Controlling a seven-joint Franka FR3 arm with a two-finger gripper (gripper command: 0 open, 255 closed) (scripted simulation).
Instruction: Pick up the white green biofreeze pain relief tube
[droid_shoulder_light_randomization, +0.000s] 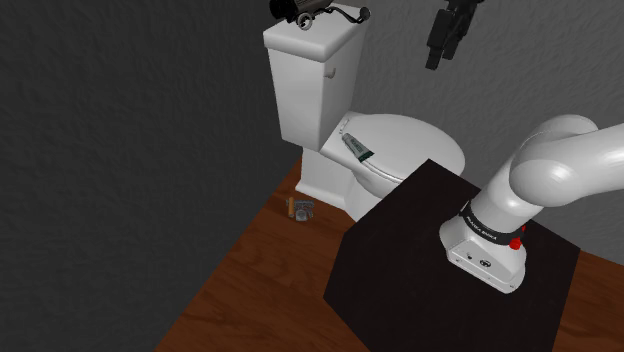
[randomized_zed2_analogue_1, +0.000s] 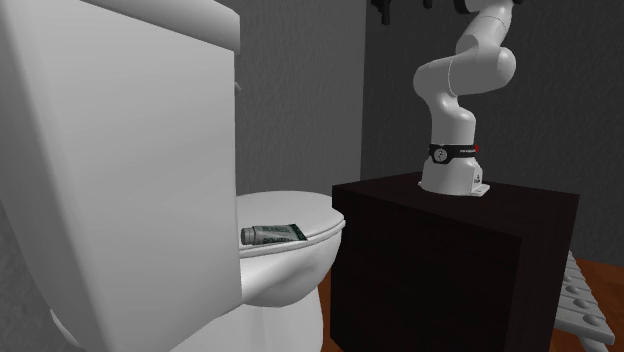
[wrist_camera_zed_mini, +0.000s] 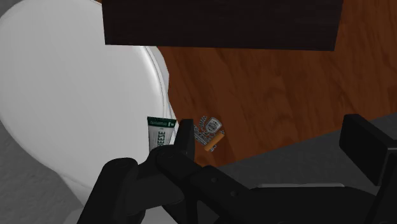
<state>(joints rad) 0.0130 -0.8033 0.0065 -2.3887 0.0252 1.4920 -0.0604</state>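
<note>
The pain relief tube (droid_shoulder_light_randomization: 355, 147) is white and grey with a dark green end. It lies flat on the closed white toilet lid (droid_shoulder_light_randomization: 410, 140), near the hinge. The second exterior view has the tube (randomized_zed2_analogue_1: 270, 235) at the lid's near edge, beside the tank. My black gripper (droid_shoulder_light_randomization: 437, 50) hangs high in the air, well above the toilet and apart from the tube. In the wrist view the gripper (wrist_camera_zed_mini: 273, 140) is open with nothing between its fingers. One finger (wrist_camera_zed_mini: 184, 137) covers part of the tube (wrist_camera_zed_mini: 161, 132) far below.
A dark object (droid_shoulder_light_randomization: 310, 12) lies on top of the toilet tank (droid_shoulder_light_randomization: 305, 80). A small packet (droid_shoulder_light_randomization: 301, 208) lies on the wooden floor beside the toilet base. The dark stand (droid_shoulder_light_randomization: 400, 260) sits close against the bowl. Grey walls stand behind and to the shoulder view's left.
</note>
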